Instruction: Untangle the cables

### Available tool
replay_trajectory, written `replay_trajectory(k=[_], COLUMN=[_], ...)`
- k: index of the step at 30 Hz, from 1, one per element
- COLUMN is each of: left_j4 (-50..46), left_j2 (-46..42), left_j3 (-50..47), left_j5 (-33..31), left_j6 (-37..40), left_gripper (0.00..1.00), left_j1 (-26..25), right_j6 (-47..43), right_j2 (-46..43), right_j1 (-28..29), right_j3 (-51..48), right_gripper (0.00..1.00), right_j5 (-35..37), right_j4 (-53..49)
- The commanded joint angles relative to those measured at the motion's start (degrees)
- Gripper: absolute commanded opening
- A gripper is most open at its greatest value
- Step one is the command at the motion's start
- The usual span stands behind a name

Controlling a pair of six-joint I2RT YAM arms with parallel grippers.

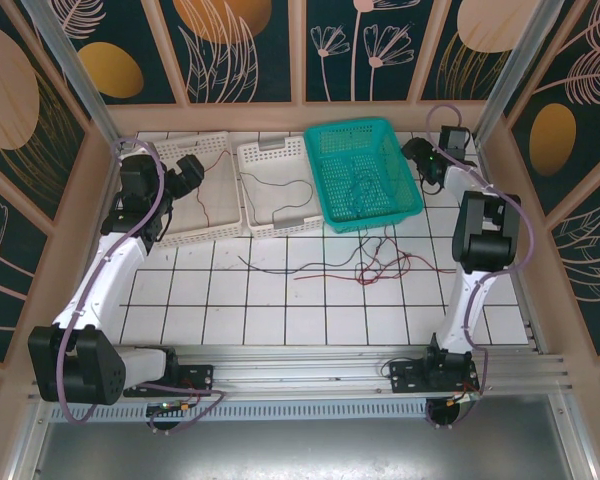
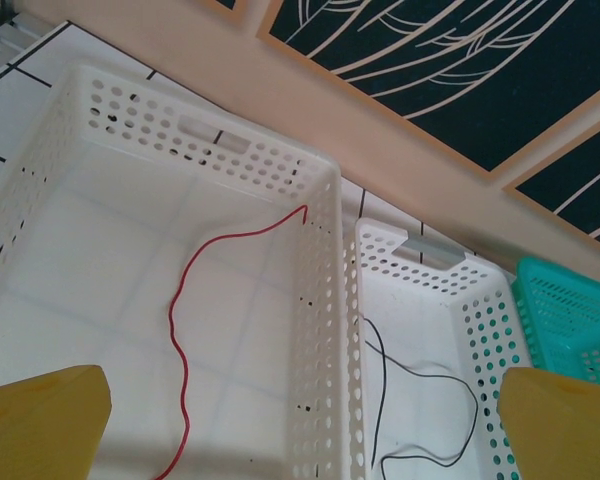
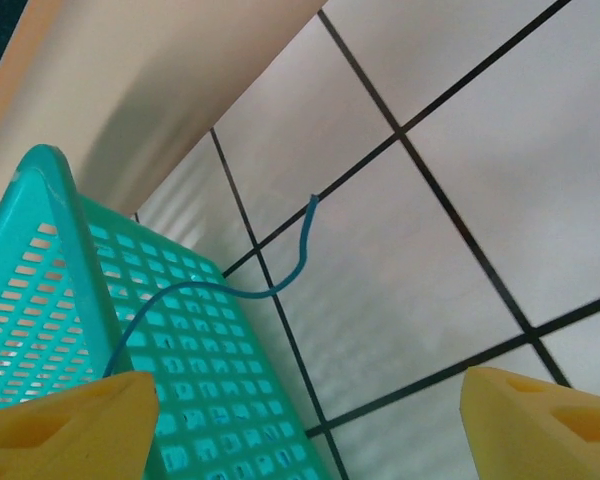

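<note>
Grippers, both with fingers apart: left gripper (image 2: 300, 425) over a white basket (image 2: 320, 330) holding a red cable (image 2: 176, 310), a black cable (image 2: 450, 380) in the second white basket (image 2: 420, 275) to its right; right gripper (image 3: 300, 425) beside the teal basket (image 3: 40, 280), a blue cable (image 3: 270, 290) curving from near its left finger out over the tiles (image 3: 400, 280)

Top camera sits high behind the arm bases, tilted down over the whole tiled table (image 1: 280, 300) toward the back wall: far and wide. Left wrist camera looks past the left gripper (image 2: 300, 435), close over the left white basket (image 2: 210, 140) and facing that wall. It shares this, the middle white basket (image 2: 410, 265) and the teal basket (image 2: 570, 305) edge with the top view. Right wrist camera looks past the right gripper (image 3: 305, 425) — very close, aimed down at tiles beside the teal basket's corner.
</note>
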Motion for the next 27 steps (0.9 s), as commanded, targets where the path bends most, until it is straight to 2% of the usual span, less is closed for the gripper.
replay_trajectory(k=[1,6,9,15,20,27], left_j4=[1.7,1.7,1.8,1.8,1.9,2.1], left_j2=[0.7,1.0,1.2,1.7,1.8,2.0], left_j3=[0.1,0.1,0.2,0.3,0.5,0.3], left_j5=[-0.3,-0.2,0.0,0.1,0.3,1.1], left_j6=[0.8,1.1,1.2,1.6,1.6,1.9], left_gripper=[0.99,0.98,0.98,0.98,0.99,0.99], left_j1=[0.2,0.2,0.2,0.2,0.2,0.2], right_j6=[5.0,10.9,13.9,16.7,18.1,16.8], right_j2=[1.2,3.7,5.0,7.7,8.6,9.7], right_j1=[-0.6,-1.7,-2.1,-2.1,-2.2,-1.8], right_j3=[2.7,1.8,1.3,3.4,4.5,8.6], right_gripper=[0.79,0.76,0.70,0.57,0.43,0.15], right_j5=[-3.6,-6.7,-9.1,-11.7,-12.4,-13.2], right_j4=[6.7,14.5,19.4,22.9,24.9,22.6])
